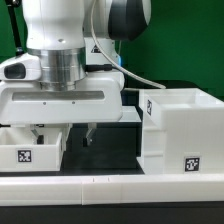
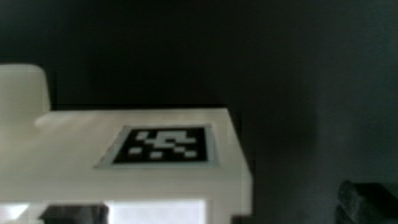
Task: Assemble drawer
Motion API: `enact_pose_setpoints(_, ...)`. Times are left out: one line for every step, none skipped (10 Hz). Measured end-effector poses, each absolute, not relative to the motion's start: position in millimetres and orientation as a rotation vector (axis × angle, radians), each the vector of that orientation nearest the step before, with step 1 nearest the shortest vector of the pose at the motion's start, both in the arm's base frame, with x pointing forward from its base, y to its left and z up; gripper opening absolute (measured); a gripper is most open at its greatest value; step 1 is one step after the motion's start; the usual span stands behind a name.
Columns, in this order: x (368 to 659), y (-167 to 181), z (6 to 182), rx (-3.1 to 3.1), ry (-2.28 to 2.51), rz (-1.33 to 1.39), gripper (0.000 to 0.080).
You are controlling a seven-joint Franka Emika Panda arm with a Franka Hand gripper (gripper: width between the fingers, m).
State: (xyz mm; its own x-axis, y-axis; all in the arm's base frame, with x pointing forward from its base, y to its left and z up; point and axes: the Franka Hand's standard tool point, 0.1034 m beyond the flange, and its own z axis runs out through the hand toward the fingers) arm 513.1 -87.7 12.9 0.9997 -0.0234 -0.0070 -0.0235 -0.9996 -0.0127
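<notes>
We see smooth, matte white plastic parts with square corners on a black counter (image 1: pixel 105 160). The drawer shell (image 1: pixel 180 130) is a boxy block at the exterior view's right. It stands on the counter with thin walls around a hollow that opens upward. A black-and-white square tag (image 1: pixel 190 163) sits low on its near face. Its far edge runs out of the picture, so we cannot tell its long axis.

A small tray (image 1: pixel 30 150) sits at the exterior view's left, low and open-topped, with its hollow up and its own tag (image 1: pixel 25 157) on the near wall. It is well apart from the shell, with bare counter between them. A long low border rail (image 1: pixel 110 184) runs across in front of both.

The white arm (image 1: pixel 70 40) hangs above, and the tool (image 1: pixel 64 135) points straight down with its two dark fingers spread wide. One finger (image 1: pixel 88 133) hangs over the bare counter between tray and shell. The other (image 1: pixel 42 133) is at the tray's far wall. We cannot tell whether it touches, and nothing is gripped.

In the wrist view a flat white face of the tray (image 2: pixel 107 175) fills the lower part, carrying a blurred tag (image 2: pixel 166 145). A rounded white lump (image 2: pixel 18 90) rises beside it, too soft to identify.
</notes>
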Motion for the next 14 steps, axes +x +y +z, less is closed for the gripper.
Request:
enact_pose_setpoints(512.9, -86.2, 10.1, -3.131, 0.032, 0.002, 0.0649)
enact_pose_setpoints(510.8, -84.8, 8.3, -3.133, 0.028, 0.000, 0.0649)
enact_pose_setpoints(509.0, -84.7, 7.1, -3.136, 0.028, -0.007, 0.0649)
enact_pose_setpoints(506.8, -84.2, 5.8, -3.137, 0.027, -0.005, 0.0649)
enact_pose_setpoints(506.4, -84.2, 5.6, -3.137, 0.029, -0.004, 0.0649)
enact_pose_setpoints(506.4, -84.2, 5.7, -3.137, 0.029, -0.004, 0.0551)
enact_pose_setpoints(506.4, -84.2, 5.7, -3.137, 0.029, -0.004, 0.0415)
enact_pose_setpoints(506.4, -84.2, 5.6, -3.137, 0.029, -0.004, 0.0415)
enact_pose_setpoints(506.4, -84.2, 5.6, -3.137, 0.029, -0.004, 0.0229)
enact_pose_setpoints(506.4, -84.3, 5.6, -3.137, 0.029, -0.004, 0.0070)
enact_pose_setpoints(506.4, -84.3, 5.6, -3.137, 0.028, -0.004, 0.0070)
enact_pose_setpoints(506.3, -84.3, 5.4, -3.137, 0.028, -0.003, 0.0042)
enact_pose_setpoints(506.3, -84.3, 5.4, -3.137, 0.028, -0.003, 0.0042)
enact_pose_setpoints(506.3, -84.3, 5.4, -3.137, 0.028, -0.003, 0.0042)
